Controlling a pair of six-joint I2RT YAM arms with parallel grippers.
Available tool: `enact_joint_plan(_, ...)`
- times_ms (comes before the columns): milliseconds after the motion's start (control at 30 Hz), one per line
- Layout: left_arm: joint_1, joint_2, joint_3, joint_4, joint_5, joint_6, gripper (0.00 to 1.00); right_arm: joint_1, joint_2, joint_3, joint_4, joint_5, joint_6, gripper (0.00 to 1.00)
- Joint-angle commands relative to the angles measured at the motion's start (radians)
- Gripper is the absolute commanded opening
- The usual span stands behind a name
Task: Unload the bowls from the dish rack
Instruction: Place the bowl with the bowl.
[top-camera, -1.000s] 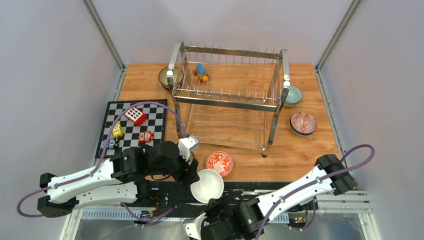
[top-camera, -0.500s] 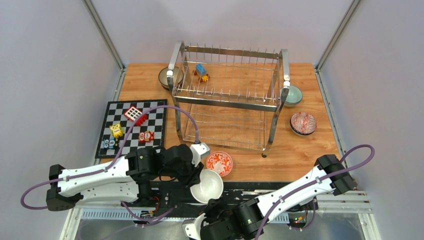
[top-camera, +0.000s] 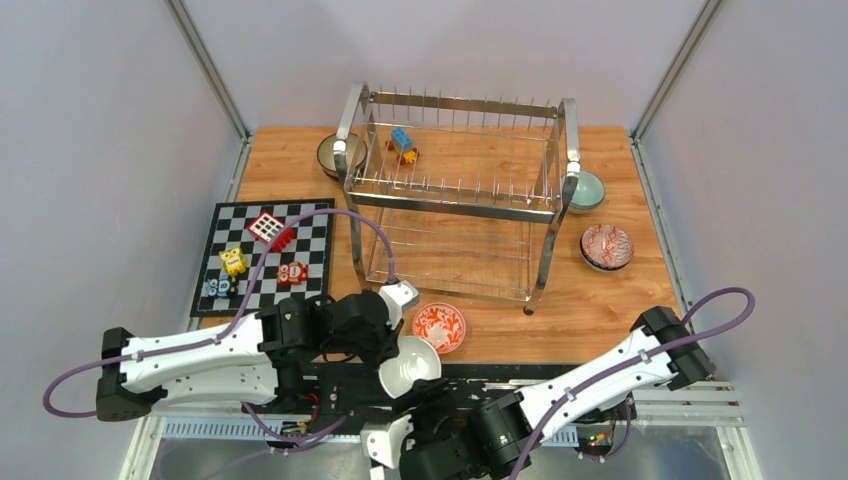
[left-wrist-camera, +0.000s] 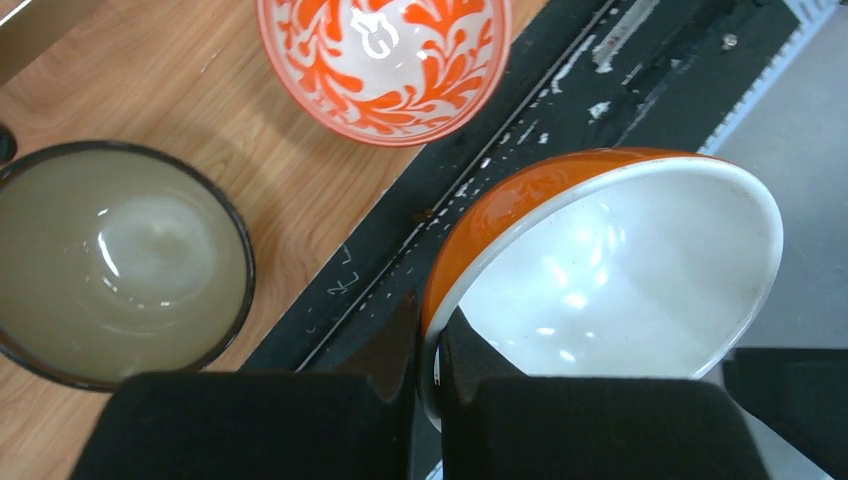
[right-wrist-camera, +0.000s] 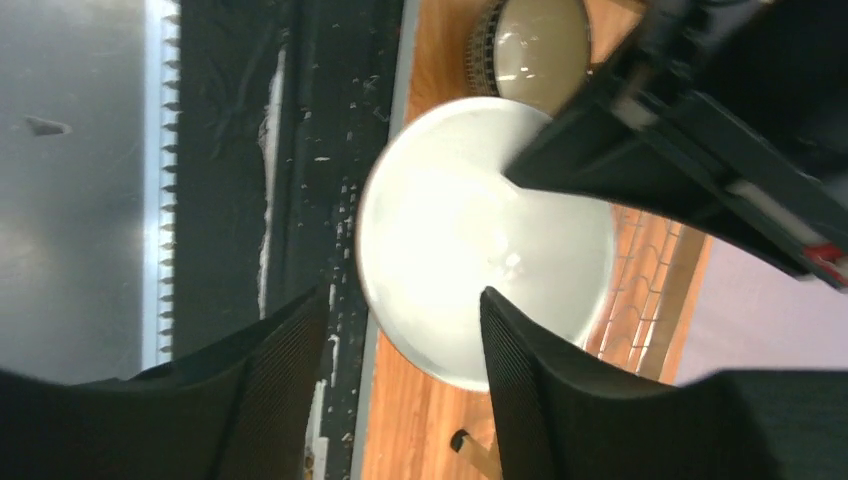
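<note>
One orange-white bowl (left-wrist-camera: 610, 270), rim clamped in my left gripper (left-wrist-camera: 428, 345), over near table edge, well apart from dish rack (top-camera: 455, 190). My right gripper (right-wrist-camera: 402, 300): fingers apart, facing bowl.

The chrome two-tier dish rack (top-camera: 455, 203) stands upright. At its back left corner sits a brown bowl (top-camera: 335, 155). By its right handle is a mint green bowl (top-camera: 588, 190), with a red patterned bowl (top-camera: 606, 246) nearer. In front of the rack lie an orange-white patterned bowl (top-camera: 438, 326) and a dark-rimmed beige bowl (left-wrist-camera: 110, 265). Nearest, an orange bowl with a white inside (top-camera: 410, 368) hangs tilted, its rim pinched by the left tool (left-wrist-camera: 430, 330).
</note>
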Motion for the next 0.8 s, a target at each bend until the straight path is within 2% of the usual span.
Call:
enact_joint_plan(0,-0.003,-0.038,-0.030,0.004,-0.106,-0.093,0.00,0.000,-0.080,0.050,-0.096,0.130,0.269,0.68)
enact_joint_plan(67,-0.003,-0.060,-0.040,0.013,-0.145,-0.136,0.00,0.000,-0.126,0.068,-0.113,0.154,0.394,0.76)
enact_joint_plan(133,-0.003,-0.078,-0.050,0.029,-0.169,-0.178,0.00,-0.002,-0.166,0.065,-0.119,0.214,0.525,0.78)
enact_joint_plan(233,-0.002,-0.095,-0.064,0.052,-0.207,-0.256,0.00,-0.030,-0.218,0.060,-0.174,0.268,0.798,0.77)
enact_joint_plan(367,-0.002,-0.096,-0.072,0.065,-0.255,-0.378,0.00,-0.123,-0.252,0.056,-0.267,0.236,1.084,0.70)
enact_joint_plan(533,-0.003,-0.089,-0.084,0.071,-0.292,-0.552,0.00,-0.204,-0.248,0.053,-0.303,0.243,1.250,0.65)
enact_joint_plan(667,-0.003,-0.046,-0.037,-0.024,-0.352,-0.647,0.00,-0.280,-0.231,0.044,-0.306,0.233,1.323,0.64)
enact_joint_plan(767,-0.003,-0.008,0.003,-0.103,-0.382,-0.683,0.00,-0.327,-0.227,0.031,-0.299,0.227,1.343,0.56)
